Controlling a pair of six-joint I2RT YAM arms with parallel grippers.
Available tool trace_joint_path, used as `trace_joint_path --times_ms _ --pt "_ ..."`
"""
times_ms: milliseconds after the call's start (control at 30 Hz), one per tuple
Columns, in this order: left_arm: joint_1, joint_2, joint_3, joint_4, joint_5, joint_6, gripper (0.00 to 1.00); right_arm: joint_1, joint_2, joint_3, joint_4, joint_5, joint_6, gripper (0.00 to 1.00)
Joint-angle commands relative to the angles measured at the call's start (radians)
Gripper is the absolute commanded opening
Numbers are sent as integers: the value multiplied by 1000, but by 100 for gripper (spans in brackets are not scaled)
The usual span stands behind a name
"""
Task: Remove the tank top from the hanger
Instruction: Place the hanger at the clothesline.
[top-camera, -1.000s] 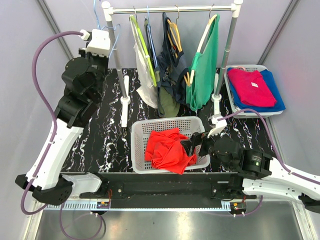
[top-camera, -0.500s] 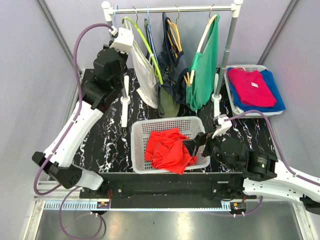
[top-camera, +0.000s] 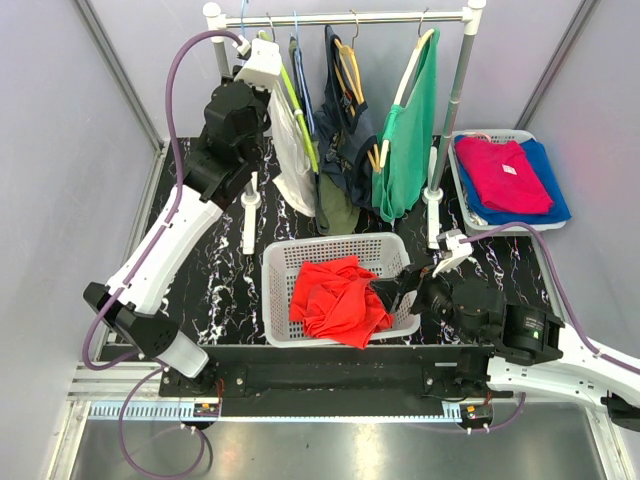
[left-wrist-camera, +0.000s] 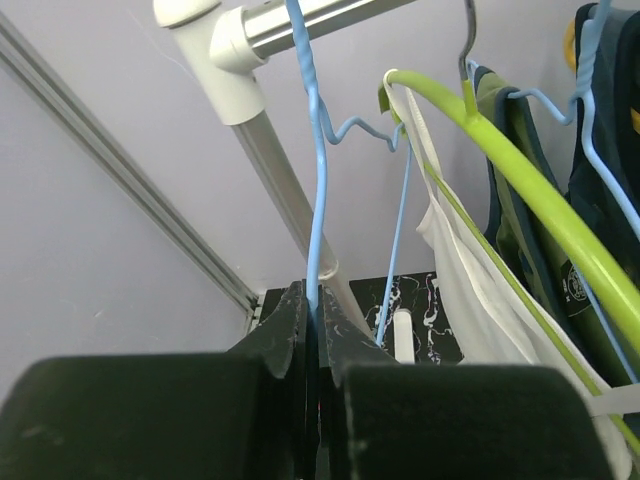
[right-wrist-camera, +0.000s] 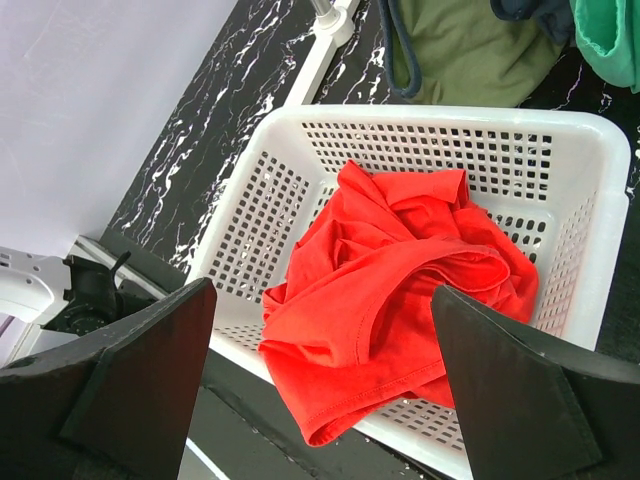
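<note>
Left hand up at the metal rail, closed flat on a thin blue wire hanger. Just beside it, the white tank top hangs on a curved lime-green hanger. On the marbled black surface, a white perforated basket holds a crumpled orange-red garment. Right hand spread wide at its right rim, gripping nothing. The far-right basket holds folded pink and blue shirts.

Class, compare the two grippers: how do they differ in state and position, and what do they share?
The left gripper is shut on the blue hanger; the right gripper is open, holding nothing. The left is high at the rail; the right sits low by the white basket. Both have black fingers.
</note>
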Motion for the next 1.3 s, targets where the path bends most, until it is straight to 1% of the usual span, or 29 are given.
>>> trace_joint_path --times_ms 0,167,233,467,600,633,833,1033,1267 --pt "-4 -15 25 79 -22 13 0 -7 -10 -1 -1 17 12 99" --pt "-4 -64 -15 82 -12 20 0 -7 -1 2 0 13 9 99" --pt "-3 -69 -24 105 -23 48 0 -5 -1 2 1 10 8 99" --pt "8 -14 20 107 -21 42 0 -7 -24 -6 4 0 18 98" --pt "9 21 37 151 -49 68 0 -5 -57 -30 7 -3 23 99" --pt "11 27 41 171 -51 71 0 -5 -59 -30 5 -6 21 99" --pt "39 81 84 176 -37 66 0 -5 -51 -12 -6 -18 0 98" --pt "72 112 71 160 -23 54 0 -7 -50 -14 1 -24 1 98" --pt "83 89 15 140 -6 31 0 -5 -50 -9 1 -27 1 98"
